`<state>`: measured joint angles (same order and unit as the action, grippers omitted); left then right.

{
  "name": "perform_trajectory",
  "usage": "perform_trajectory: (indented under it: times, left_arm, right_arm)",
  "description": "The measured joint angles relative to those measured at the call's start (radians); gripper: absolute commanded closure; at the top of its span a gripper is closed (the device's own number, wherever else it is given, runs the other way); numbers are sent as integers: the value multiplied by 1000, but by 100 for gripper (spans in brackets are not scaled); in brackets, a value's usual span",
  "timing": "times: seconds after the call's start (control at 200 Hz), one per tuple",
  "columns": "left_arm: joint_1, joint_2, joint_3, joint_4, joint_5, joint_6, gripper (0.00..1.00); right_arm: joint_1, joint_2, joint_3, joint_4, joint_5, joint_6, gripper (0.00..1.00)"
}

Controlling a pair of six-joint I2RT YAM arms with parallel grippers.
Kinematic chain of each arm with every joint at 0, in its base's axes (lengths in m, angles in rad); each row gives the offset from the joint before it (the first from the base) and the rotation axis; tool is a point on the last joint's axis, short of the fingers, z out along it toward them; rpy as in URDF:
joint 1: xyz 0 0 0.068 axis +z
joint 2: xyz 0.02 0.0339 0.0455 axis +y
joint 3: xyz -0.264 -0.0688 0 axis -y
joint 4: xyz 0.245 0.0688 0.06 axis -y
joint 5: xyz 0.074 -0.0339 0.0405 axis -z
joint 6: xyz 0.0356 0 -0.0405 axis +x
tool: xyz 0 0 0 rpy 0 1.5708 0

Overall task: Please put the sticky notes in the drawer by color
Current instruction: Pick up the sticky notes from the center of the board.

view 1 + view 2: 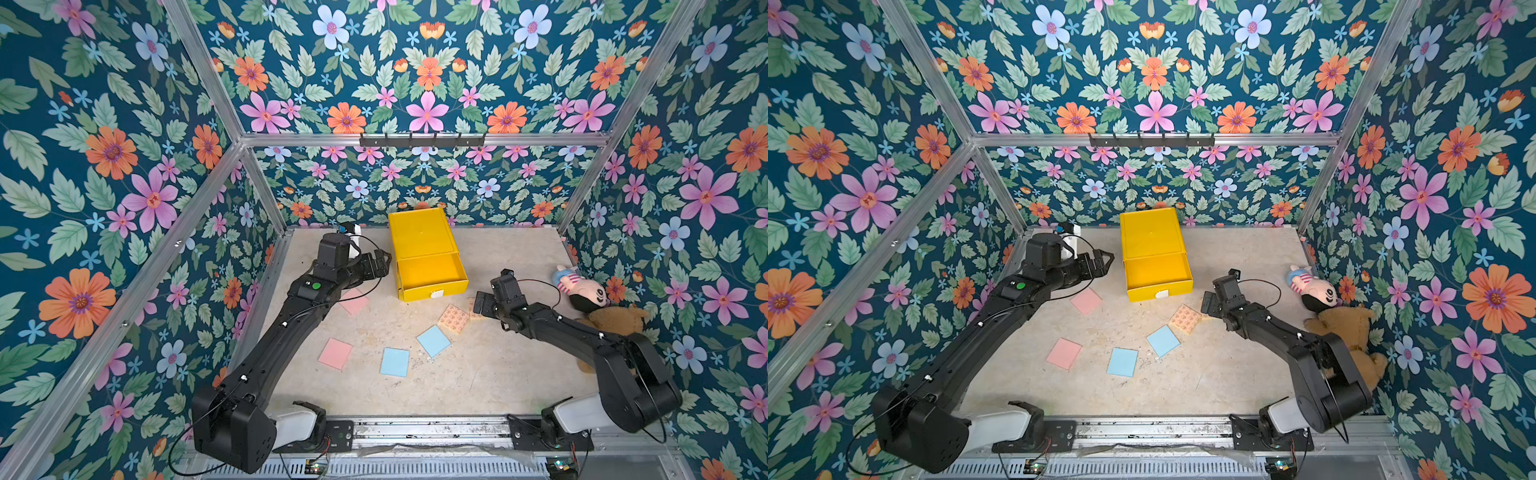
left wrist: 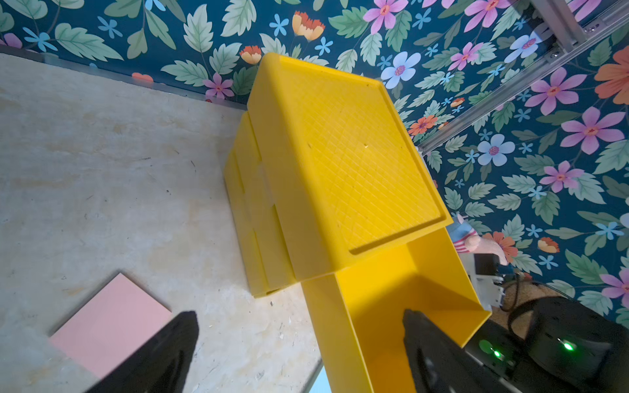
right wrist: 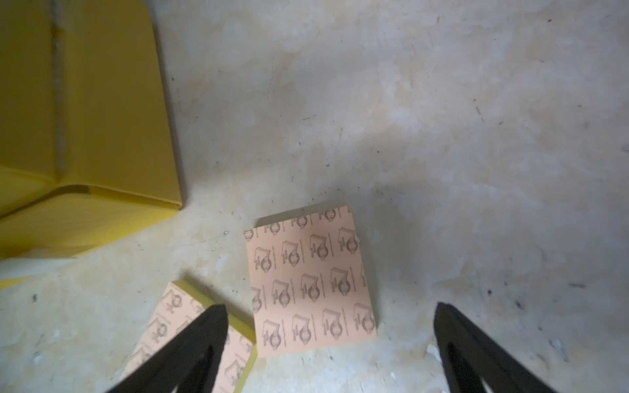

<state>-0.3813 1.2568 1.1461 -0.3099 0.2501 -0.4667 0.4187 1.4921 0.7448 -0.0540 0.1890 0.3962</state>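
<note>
In both top views the yellow cabinet stands at upper centre against the back wall, its top drawer pulled out and empty. All six pads lie flat on the mottled, stone-look table. A pink pad sits left of the drawer and a second pink pad lower left. Two blue pads are at lower centre, with a patterned pad just right of them. The left gripper hovers just left of the drawer, jaws spread and empty. The right gripper hangs spread and empty over the second patterned pad, half hiding it. A plush doll and a teddy slump at the right edge.

In the left wrist view, the cabinet's top is hard moulded plastic with diamond hatching, and the drawer walls are thin and smooth. One finger overlaps the drawer's open end at lower right. I judge that a careless swing could knock the light cabinet askew or push the drawer shut.

In the right wrist view, both patterned pads sit at lower centre, nearly touching, and the lower-left one shows a thick yellow edge. Thin paper squares lying flush on a hard surface give fingers little to bite. A pinch may slide the pad, peel up a single sheet, or drag its neighbour along.
</note>
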Motion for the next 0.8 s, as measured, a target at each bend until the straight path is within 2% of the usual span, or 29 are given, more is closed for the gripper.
perform_trajectory:
  times: [0.29, 0.505, 0.8]
  left_arm:
    - [0, 1, -10, 0, -13, 25, 0]
    - [0, 3, 1, -1, -12, 32, 0]
    - [0, 10, 18, -1, -11, 48, 0]
  right_arm:
    - [40, 156, 69, 40, 4, -39, 1]
    - [56, 256, 124, 20, 79, -57, 1]
    - [55, 245, 103, 22, 122, -44, 16]
